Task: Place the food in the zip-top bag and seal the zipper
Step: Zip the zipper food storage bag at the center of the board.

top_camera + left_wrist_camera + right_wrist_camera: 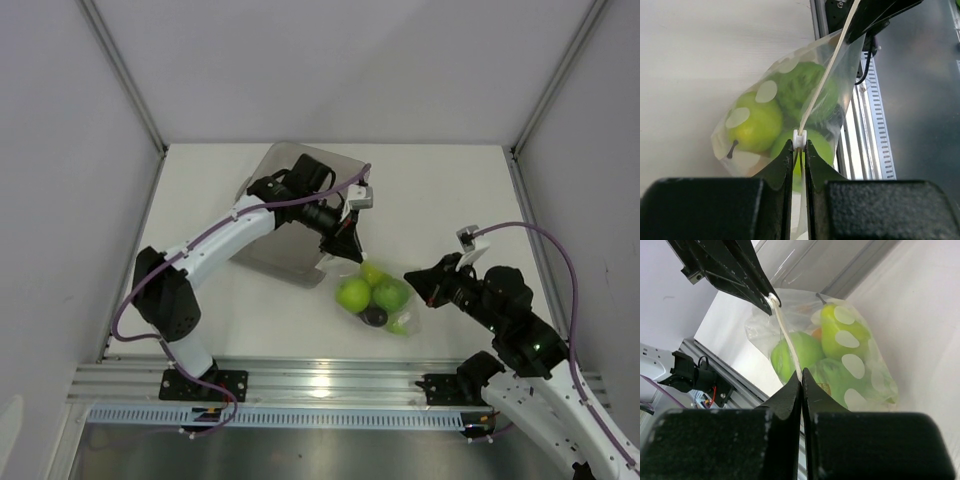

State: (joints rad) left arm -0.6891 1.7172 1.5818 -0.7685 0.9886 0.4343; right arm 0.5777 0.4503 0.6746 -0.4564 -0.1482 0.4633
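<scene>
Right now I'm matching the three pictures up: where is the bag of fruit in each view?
Top camera: the bag lies just right of centre, above the rail.
Left wrist: bag in the middle, rail at its right.
Right wrist: bag centre-right, rail lower left.
Shared landmark: the metal rail.

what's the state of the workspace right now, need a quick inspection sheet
surface: white table, no spills seen
job's things: bag holds green fruits and a dark piece; zipper stretched taut between the arms; cannot tell if sealed
clutter: grey tray behind the bag, partly under the left arm
grippers: left gripper and right gripper each have fingers shut on one end of the zipper
cables: purple cables run along both arms, no snag seen
surroundings: white walls, metal rail at the near edge
</scene>
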